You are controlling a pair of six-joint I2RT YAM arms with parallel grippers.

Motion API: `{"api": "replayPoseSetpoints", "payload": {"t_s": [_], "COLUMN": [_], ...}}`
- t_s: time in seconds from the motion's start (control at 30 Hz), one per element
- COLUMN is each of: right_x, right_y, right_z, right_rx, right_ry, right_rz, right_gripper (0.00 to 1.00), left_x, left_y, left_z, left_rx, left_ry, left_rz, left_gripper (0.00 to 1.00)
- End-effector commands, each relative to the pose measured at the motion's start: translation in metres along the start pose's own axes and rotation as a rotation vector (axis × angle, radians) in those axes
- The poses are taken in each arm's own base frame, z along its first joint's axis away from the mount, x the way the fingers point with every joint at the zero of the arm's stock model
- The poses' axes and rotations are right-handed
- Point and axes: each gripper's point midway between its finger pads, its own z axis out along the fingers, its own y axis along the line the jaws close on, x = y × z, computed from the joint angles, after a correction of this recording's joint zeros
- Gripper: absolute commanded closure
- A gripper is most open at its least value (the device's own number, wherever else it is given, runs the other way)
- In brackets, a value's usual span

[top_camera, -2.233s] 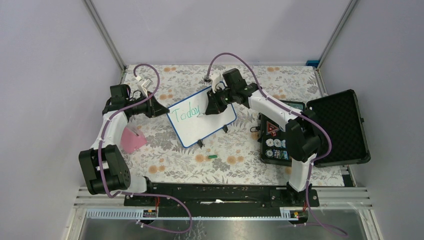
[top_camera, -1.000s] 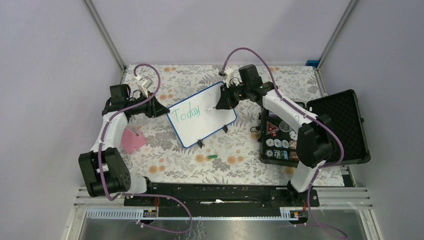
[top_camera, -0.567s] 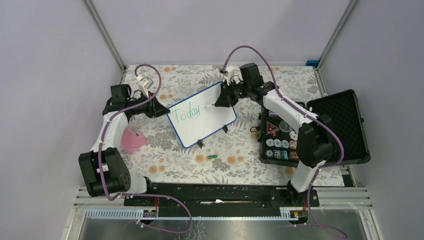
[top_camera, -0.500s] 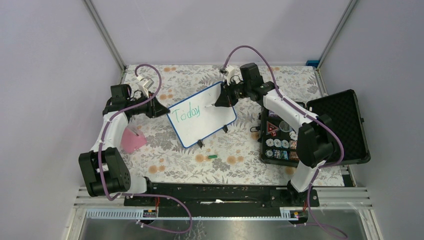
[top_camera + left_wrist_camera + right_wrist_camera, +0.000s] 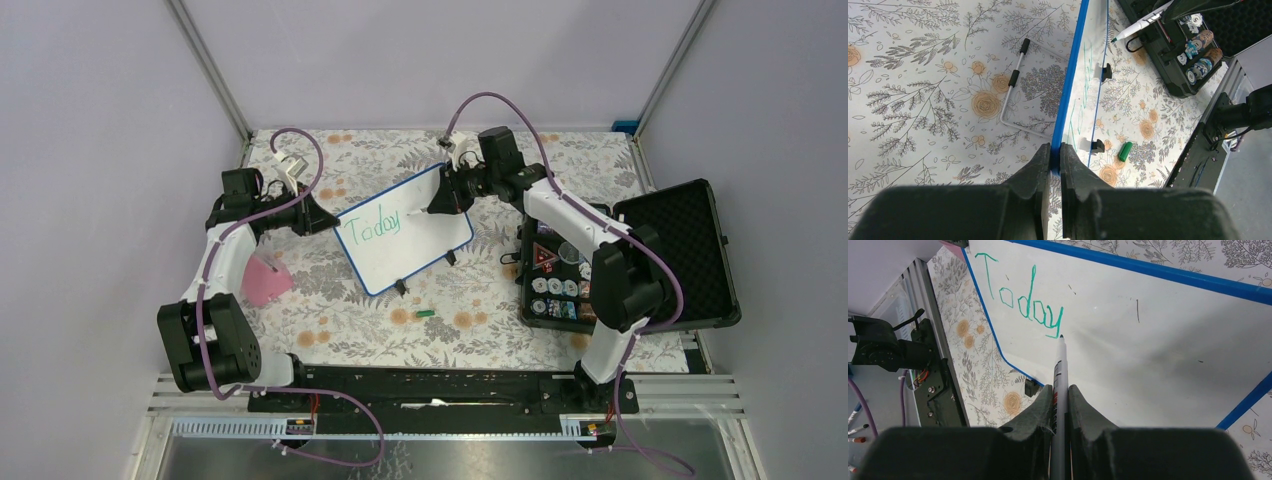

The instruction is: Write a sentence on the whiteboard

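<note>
Your right hand (image 5: 1060, 392), clamped on the pen (image 5: 1060, 360), has drawn back rightward since finishing Today (image 5: 1020, 302), tip now just beyond the y over blank board (image 5: 1158, 345) ahead, left hand (image 5: 1055, 155) pinching the board's edge: second word looks due next.

Bright, even light came from overhead, and shadows fell soft on the floral-patterned tablecloth (image 5: 470, 310). In the right wrist view, a faint grey shadow smeared the glossy blue-framed whiteboard (image 5: 1158, 330) beside the white marker pen (image 5: 1060, 360). Left gripper (image 5: 1055, 149) and right gripper (image 5: 1060, 390) showed dark and blurred up close. The top view was crisp.
</note>
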Motion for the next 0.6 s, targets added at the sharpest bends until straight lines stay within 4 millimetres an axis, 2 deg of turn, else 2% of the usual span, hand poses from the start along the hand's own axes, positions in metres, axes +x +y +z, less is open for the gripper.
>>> {"api": "replayPoseSetpoints", "payload": {"t_s": [0.0,0.5,0.53,0.57], "right_x": [-0.02,-0.022,-0.023,-0.023], "right_y": [0.005,0.012,0.01,0.007], "right_z": [-0.002,-0.004,-0.004,-0.004], "right_rx": [-0.033,-0.072,-0.059,-0.045], "right_ry": [-0.047,-0.046,-0.044,-0.041], "right_rz": [-0.058,-0.098,-0.103,-0.113], "right_gripper": [1.0,1.0,1.0,1.0], "left_x": [-0.018,-0.029,-0.03,-0.032], "left_y": [0.003,0.012,0.013,0.011], "left_z": [0.001,0.005,0.005,0.005], "left_rx": [-0.001,0.023,0.026,0.032], "left_ry": [-0.021,0.031,0.033,0.036], "left_rz": [0.074,0.139,0.143,0.146], "left_gripper": [1.0,1.0,0.99,0.93]}}
